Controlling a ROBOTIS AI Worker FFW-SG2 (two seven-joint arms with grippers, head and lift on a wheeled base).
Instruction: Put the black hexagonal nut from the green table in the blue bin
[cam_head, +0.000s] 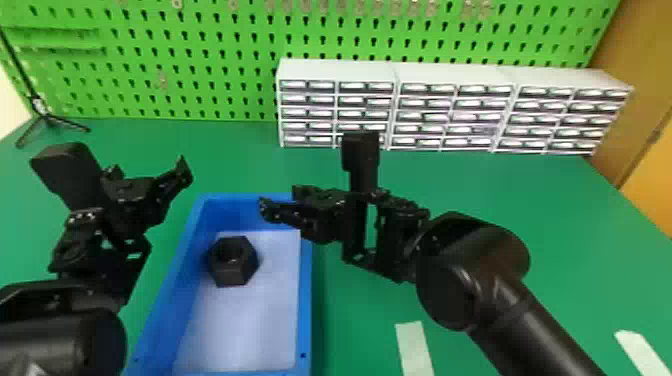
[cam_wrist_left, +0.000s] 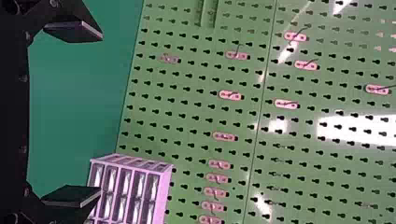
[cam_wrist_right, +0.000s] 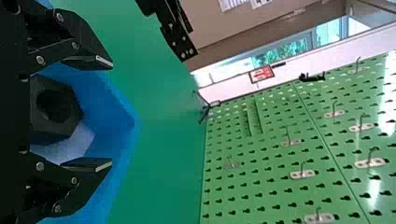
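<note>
Inside the blue bin (cam_head: 306, 320), the black hexagonal nut (cam_head: 242, 272) lies on the white bottom, toward the bin's far left part. Left of the bin's far end, my left gripper (cam_head: 147, 171) is held up with its fingers apart. My right gripper (cam_head: 281, 199) hangs by the bin's far right corner, beyond the nut and not touching it. In the left wrist view, nothing is between the fingers of the left gripper (cam_wrist_left: 99, 113). The right wrist view has the right gripper (cam_wrist_right: 112, 113) spread open, with the nut (cam_wrist_right: 67, 112) farther down in the bin (cam_wrist_right: 119, 116), partly covered by the gripper body.
The green table (cam_head: 500, 200) carries a white drawer cabinet (cam_head: 450, 75) at the back, before a green pegboard (cam_head: 200, 50). A small black tripod (cam_head: 45, 117) stands at the far left. Pale tape strips (cam_head: 414, 347) mark the front right. Both arms flank the bin.
</note>
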